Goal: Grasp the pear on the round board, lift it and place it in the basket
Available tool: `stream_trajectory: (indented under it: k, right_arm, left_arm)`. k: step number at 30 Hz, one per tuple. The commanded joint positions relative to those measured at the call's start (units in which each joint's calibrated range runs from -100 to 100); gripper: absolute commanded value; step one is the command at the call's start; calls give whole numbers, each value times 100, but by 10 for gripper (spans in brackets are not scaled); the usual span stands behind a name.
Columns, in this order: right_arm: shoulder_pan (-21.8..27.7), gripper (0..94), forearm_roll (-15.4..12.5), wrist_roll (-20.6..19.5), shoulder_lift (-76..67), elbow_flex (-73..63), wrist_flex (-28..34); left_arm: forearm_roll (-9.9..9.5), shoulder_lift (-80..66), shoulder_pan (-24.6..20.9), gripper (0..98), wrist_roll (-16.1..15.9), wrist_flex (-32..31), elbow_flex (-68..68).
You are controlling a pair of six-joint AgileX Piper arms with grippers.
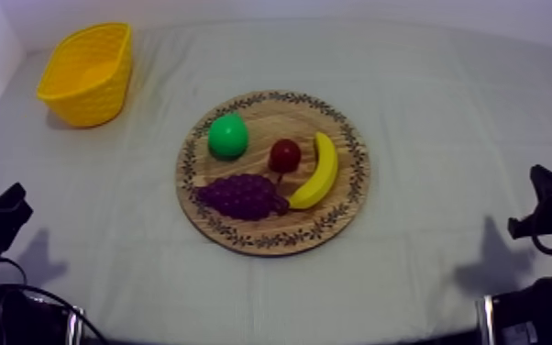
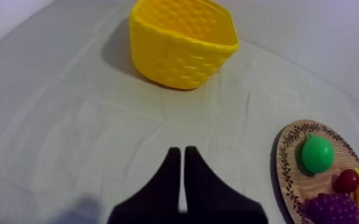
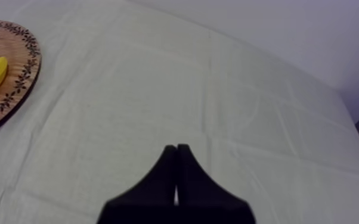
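A green pear [image 1: 227, 136] lies on the round wooden board [image 1: 346, 197] at its upper left part, also seen as pear [image 2: 317, 154] on the board [image 2: 287, 171]. The yellow basket [image 1: 87, 73] stands empty at the far left of the table, and the same basket [image 2: 182, 42] is ahead of my left arm. My left gripper [image 2: 182, 152] is shut on nothing, over bare cloth in front of the basket; in the top view the left gripper [image 1: 3, 213] rests low at the left. My right gripper [image 3: 176, 149] is shut on nothing, over bare cloth right of the board [image 3: 22, 77]; it rests low at the right [image 1: 547, 206].
Also on the board are a bunch of purple grapes [image 1: 241, 195], a small red fruit [image 1: 284, 154] and a banana [image 1: 319, 172]. A pale wall runs behind the table. Open cloth lies between the board and the basket.
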Motion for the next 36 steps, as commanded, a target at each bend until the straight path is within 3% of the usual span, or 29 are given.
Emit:
stream_trajectory:
  k: [1, 21, 28, 36]
  right_arm:
    - [0, 4, -2, 3, 0, -2, 11]
    - [0, 4, -2, 5, 0, -2, 11]
    - [0, 4, -2, 5, 0, -2, 11]
    - [0, 4, -2, 5, 0, -2, 11]
  left_arm:
    - [-3, -5, 0, 0, 1, -1, 2]
    - [-3, -5, 0, 0, -17, -1, 2]
    - [-3, -5, 0, 0, 279, 12, -1]
    - [3, -5, 32, 0, 210, 99, -29]
